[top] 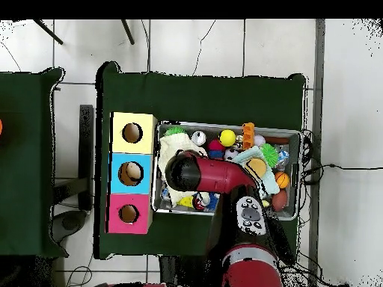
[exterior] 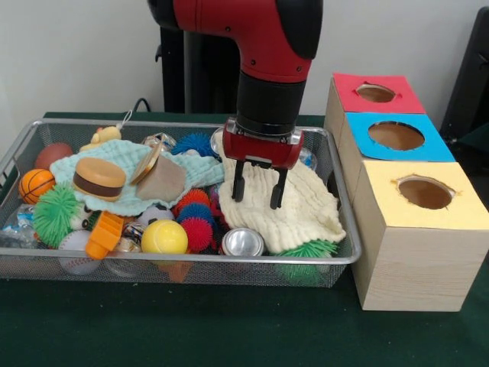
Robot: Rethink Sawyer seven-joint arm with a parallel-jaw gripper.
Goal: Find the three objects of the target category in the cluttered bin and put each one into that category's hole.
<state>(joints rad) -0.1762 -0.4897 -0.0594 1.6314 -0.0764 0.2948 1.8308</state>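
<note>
Front view shows your hand [exterior: 257, 193] spread wide, empty, over the cream cloth [exterior: 294, 210] at the wire-mesh bin's [exterior: 191, 260] box-side end on the counter [exterior: 191, 329]. Descend straight, pinching one fold only. You have three holed boxes: red [exterior: 376, 92], blue [exterior: 396, 135], yellow [exterior: 425, 193]; two cloths.

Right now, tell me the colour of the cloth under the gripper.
Cream cloth, clearest in front view.

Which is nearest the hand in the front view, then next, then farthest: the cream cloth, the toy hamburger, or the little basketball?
1. Cream cloth: directly beneath the hand.
2. Toy hamburger: on the teal cloth, toward picture left.
3. Little basketball: at the bin's picture-left end.
</note>
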